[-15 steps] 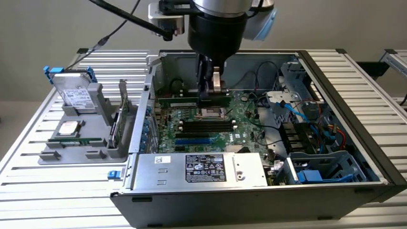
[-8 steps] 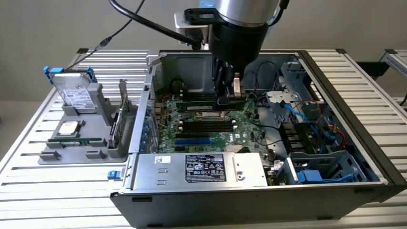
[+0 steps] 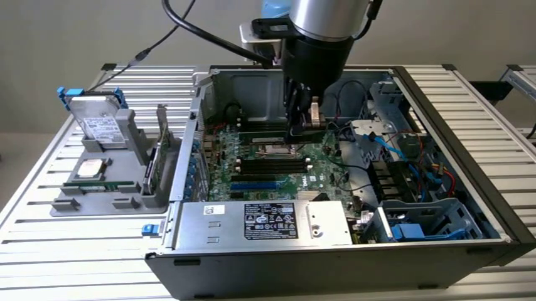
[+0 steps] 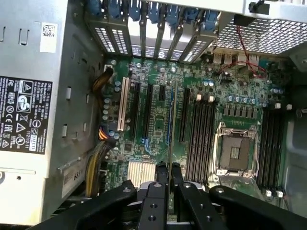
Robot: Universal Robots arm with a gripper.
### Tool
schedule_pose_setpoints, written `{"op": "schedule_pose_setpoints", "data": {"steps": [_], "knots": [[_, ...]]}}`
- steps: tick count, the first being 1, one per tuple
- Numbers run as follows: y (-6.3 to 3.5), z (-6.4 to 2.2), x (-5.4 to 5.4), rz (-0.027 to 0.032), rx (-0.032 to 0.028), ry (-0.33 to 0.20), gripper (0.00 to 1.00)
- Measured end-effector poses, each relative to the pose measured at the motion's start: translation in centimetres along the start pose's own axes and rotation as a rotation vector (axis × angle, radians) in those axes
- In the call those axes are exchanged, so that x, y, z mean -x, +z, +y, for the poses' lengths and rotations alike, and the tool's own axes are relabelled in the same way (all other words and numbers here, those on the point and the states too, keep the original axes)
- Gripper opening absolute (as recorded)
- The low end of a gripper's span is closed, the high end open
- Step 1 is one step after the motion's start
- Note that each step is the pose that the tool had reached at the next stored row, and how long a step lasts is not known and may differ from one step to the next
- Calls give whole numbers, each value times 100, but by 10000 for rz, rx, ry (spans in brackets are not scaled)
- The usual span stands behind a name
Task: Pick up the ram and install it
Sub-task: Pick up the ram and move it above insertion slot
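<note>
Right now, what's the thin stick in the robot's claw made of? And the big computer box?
The ram, held edge-on in the gripper, looks like thin green circuit board, likely a stiff matte laminate; its thinness and green edge suggest that. The computer case looks like bare sheet metal: grey, dull sheen, folded edges.

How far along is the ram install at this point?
Done: the ram is picked up, clamped edge-on in the pincer. In hand: it hangs inside the computer case, above the motherboard. Left: not yet seated; the black memory slots beside the processor socket look empty.
</note>
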State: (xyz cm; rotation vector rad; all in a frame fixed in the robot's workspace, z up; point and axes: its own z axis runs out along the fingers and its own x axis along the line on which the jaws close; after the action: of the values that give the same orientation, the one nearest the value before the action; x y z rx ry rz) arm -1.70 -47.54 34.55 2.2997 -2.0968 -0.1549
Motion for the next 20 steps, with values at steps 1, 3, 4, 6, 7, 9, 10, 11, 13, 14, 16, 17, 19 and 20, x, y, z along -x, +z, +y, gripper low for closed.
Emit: {"op": "schedule_pose_setpoints", "data": {"steps": [1,3,4,6,7,9,10,11,13,14,16,17,19,20], "knots": [[18,-10,26,-1,0,0,14],[56,-32,85,0,1,1,14],[75,-43,113,-1,1,1,14],[112,-64,168,0,2,0,14],[132,-75,193,-1,3,0,14],[169,-98,237,-1,6,0,14],[187,-108,258,-1,8,1,14],[207,-120,280,-2,9,2,14],[244,-142,324,-1,13,3,14],[262,-153,346,-2,14,2,14],[299,-174,398,-2,16,2,14],[318,-183,430,-1,16,2,14],[360,-195,517,-1,16,2,14],[379,-201,559,-2,16,1,14]]}}
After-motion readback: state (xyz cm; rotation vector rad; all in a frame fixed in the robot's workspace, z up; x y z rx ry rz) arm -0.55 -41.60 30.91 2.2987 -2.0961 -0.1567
